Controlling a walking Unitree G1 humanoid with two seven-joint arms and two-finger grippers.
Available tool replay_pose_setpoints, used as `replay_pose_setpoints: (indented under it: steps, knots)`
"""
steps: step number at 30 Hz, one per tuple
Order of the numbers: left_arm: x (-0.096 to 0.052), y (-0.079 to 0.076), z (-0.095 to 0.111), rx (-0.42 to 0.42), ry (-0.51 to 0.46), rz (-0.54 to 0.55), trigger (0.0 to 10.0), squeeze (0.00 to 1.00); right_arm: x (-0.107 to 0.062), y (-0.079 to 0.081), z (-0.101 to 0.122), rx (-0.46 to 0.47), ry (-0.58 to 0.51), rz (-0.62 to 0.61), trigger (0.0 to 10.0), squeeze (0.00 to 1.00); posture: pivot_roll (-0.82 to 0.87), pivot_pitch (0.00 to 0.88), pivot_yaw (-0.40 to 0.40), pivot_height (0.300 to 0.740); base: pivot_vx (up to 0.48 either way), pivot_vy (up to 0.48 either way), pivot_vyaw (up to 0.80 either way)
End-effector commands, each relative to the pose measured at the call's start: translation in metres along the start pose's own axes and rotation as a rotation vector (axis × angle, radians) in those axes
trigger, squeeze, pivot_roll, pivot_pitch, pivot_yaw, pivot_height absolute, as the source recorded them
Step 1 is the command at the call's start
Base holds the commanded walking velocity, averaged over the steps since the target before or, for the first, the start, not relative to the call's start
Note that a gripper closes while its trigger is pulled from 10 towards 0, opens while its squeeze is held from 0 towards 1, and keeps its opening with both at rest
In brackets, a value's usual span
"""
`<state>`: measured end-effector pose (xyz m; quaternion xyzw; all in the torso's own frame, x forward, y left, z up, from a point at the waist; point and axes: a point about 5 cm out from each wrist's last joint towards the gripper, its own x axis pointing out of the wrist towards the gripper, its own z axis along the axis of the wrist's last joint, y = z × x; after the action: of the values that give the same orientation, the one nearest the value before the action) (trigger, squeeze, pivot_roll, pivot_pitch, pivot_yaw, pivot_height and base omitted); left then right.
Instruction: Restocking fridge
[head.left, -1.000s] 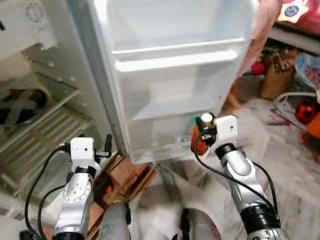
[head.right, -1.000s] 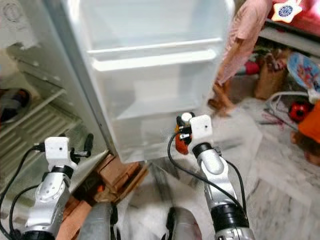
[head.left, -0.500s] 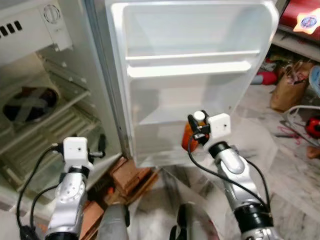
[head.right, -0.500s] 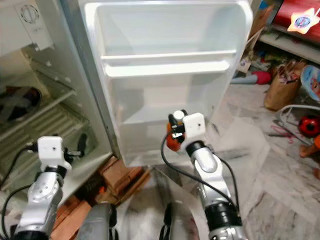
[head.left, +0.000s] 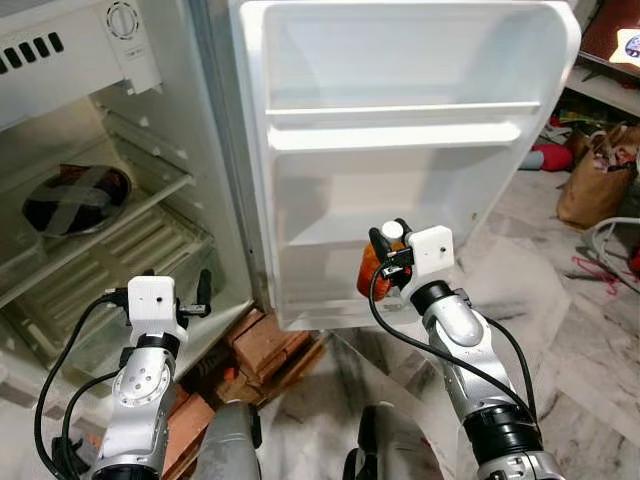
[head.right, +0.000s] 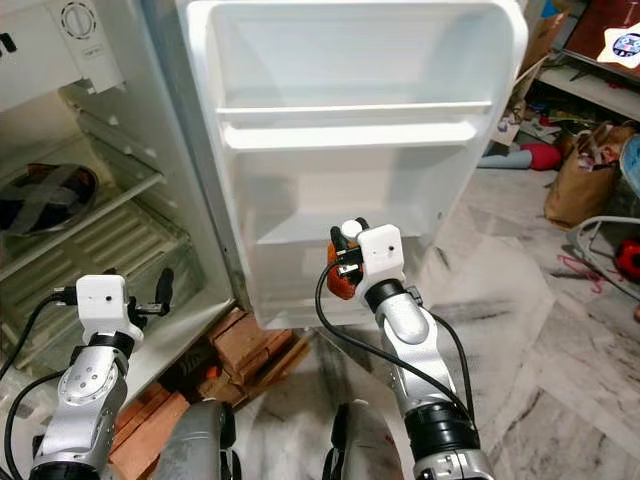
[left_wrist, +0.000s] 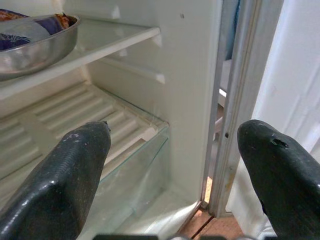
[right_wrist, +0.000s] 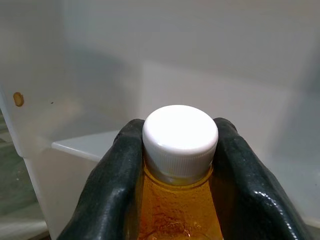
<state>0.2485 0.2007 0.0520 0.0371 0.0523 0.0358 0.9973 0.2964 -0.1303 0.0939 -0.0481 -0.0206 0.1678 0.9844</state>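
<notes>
Placing step. Right gripper (head.left: 385, 262), jaws clamped on the neck of an orange-filled, white-capped plastic bottle (right_wrist: 179, 165), holds it just before the white open fridge door's (head.left: 400, 190) lowest bin. Next, likely: lift over the rim, lower in. Left gripper (left_wrist: 172, 165), jaws apart, faces the fridge interior.
</notes>
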Motion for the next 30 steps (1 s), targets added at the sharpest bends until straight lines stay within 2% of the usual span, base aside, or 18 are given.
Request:
replay_pose_setpoints:
  steps: [1, 5, 17, 30]
  knots:
    - [-0.0007, 0.0002, -0.0013, 0.008, 0.009, 0.002, 10.0, 0.00, 0.0024, -0.0032, 0.0030, -0.007, -0.010, -0.014, 10.0, 0.00, 0.01, 0.042, -0.034, 0.648, 0.000, 0.000, 0.00]
    - [-0.0014, 0.0008, -0.0017, 0.000, 0.009, 0.005, 10.0, 0.00, 0.0024, -0.0032, 0.0032, -0.008, -0.013, -0.017, 10.0, 0.00, 0.02, 0.043, -0.036, 0.628, 0.000, 0.000, 0.00]
    - [0.0007, 0.0013, 0.0034, 0.013, -0.023, 0.003, 10.0, 0.00, 0.0026, -0.0032, 0.0039, -0.004, -0.017, -0.017, 10.0, 0.00, 0.02, 0.045, -0.033, 0.628, 0.000, 0.000, 0.00]
    - [-0.0008, -0.0009, 0.0029, 0.005, -0.027, -0.007, 10.0, 0.00, 0.0019, -0.0041, 0.0037, -0.009, -0.016, -0.016, 10.0, 0.00, 0.01, 0.050, -0.034, 0.628, 0.324, 0.000, 0.00]
